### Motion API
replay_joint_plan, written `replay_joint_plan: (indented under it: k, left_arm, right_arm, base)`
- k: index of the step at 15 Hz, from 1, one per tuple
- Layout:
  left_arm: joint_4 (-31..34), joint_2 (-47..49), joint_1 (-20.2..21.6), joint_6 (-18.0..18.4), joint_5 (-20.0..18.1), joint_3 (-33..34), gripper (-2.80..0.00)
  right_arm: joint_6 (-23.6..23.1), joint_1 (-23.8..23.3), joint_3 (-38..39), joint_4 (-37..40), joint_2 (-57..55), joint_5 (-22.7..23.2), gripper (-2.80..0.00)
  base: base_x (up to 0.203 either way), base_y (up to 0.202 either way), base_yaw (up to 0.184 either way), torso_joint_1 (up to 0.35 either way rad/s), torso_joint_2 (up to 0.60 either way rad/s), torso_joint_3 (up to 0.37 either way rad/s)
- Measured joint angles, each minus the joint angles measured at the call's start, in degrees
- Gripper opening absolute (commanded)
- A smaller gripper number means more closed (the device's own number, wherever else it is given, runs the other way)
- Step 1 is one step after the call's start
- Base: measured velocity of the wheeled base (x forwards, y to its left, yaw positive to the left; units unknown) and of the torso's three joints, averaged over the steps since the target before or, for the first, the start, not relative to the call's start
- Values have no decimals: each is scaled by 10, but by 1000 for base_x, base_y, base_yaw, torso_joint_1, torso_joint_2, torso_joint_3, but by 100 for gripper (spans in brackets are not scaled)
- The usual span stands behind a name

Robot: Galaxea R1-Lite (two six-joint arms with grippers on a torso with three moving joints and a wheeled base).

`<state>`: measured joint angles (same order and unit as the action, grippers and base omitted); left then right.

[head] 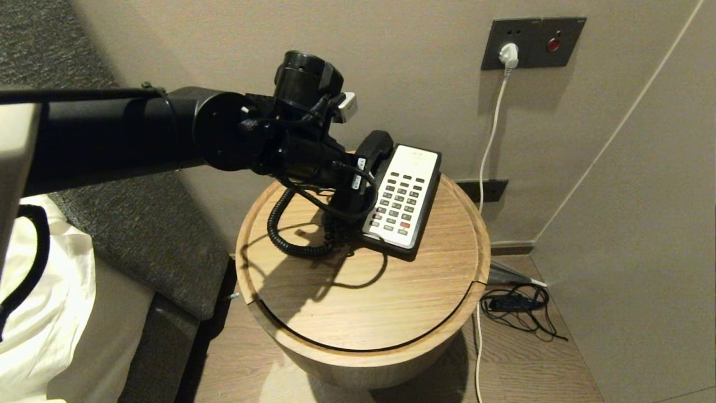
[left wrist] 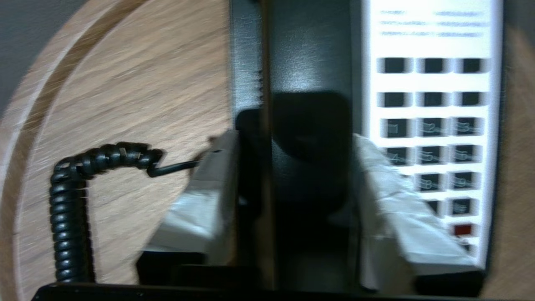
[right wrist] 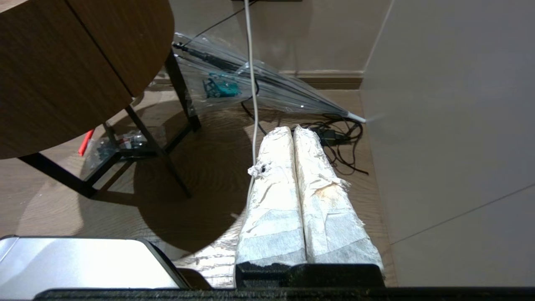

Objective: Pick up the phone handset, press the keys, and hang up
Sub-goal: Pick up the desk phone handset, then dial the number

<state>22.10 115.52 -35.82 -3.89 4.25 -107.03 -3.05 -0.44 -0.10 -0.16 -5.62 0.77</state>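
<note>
A black phone with a white keypad (head: 404, 197) stands at the back of the round wooden table (head: 363, 302). Its black handset (head: 376, 144) lies along the phone's left side, and a coiled black cord (head: 277, 226) loops onto the table. My left gripper (head: 358, 190) is over the handset's lower half. In the left wrist view the gripper (left wrist: 294, 138) is open, with one taped finger on each side of the handset (left wrist: 309, 62), beside the keypad (left wrist: 430, 125). The cord (left wrist: 67, 217) lies on the table there. My right gripper (right wrist: 292, 129) is shut and empty, low over the floor, out of the head view.
A wall socket with a white plug (head: 508, 55) is behind the table, its white cable hanging to the floor. Black cables (head: 514, 305) lie on the floor at the right. A grey upholstered bed (head: 145, 235) stands left. A clear folded umbrella (right wrist: 259, 83) lies beside the table.
</note>
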Motion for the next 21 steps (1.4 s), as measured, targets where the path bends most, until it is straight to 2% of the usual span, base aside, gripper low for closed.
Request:
replay_joint_plan:
  k: [11, 15, 18, 21]
  left_arm:
    - [14, -51, -1, -6, 0, 9, -280]
    - [18, -101, 0, -6, 2, 6, -280]
    - [17, -147, 0, -6, 19, 3, -280]
    - [34, -208, 0, -11, 32, 6, -280]
  right_arm:
    - [0, 0, 0, 0, 0, 0, -280]
    - [-2, 0, 0, 0, 0, 0, -280]
    - [-2, 0, 0, 2, 0, 0, -280]
    - [21, 0, 0, 0, 0, -2, -280]
  base:
    - [0, 0, 0, 0, 0, 0]
    - [0, 0, 0, 0, 0, 0]
    - [0, 0, 0, 0, 0, 0]
    - [0, 0, 0, 0, 0, 0]
